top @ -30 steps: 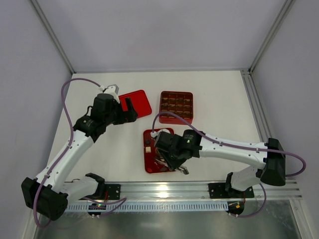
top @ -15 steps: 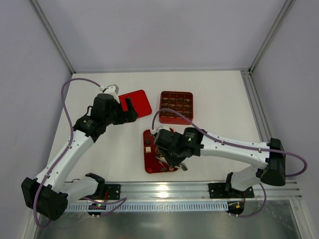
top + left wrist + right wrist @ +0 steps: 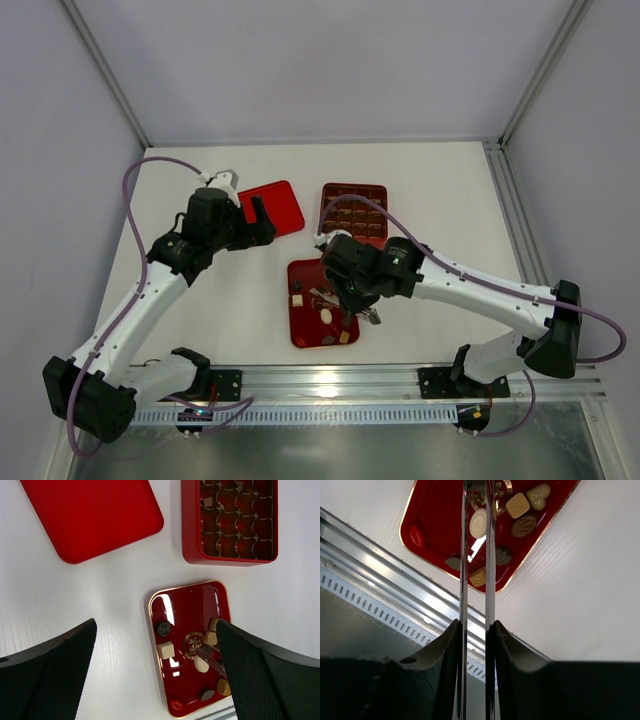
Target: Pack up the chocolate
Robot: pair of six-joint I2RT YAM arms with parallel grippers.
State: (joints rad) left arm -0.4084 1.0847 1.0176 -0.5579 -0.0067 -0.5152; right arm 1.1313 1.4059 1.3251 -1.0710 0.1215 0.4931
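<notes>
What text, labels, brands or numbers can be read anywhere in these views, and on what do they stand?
No readable text in any view.
The round gold emblem in the gold-rimmed tray: too small to tell whether it holds letters.
The grid box, the flat red lid and the chocolates: no lettering visible.

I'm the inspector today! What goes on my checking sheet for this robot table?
Surface: white table, looks clean.
Job's things: loose chocolates in the gold-rimmed red tray; grid box holds at least one tan piece; plain red tray lies apart.
Clutter: nothing seen.
Claws: left claw open, holding nothing; right claw shut on metal tweezers pointing at the gold-rimmed tray.
Cables: purple cables loop along both arms.
Surroundings: grey walls, metal rail at the near edge.
</notes>
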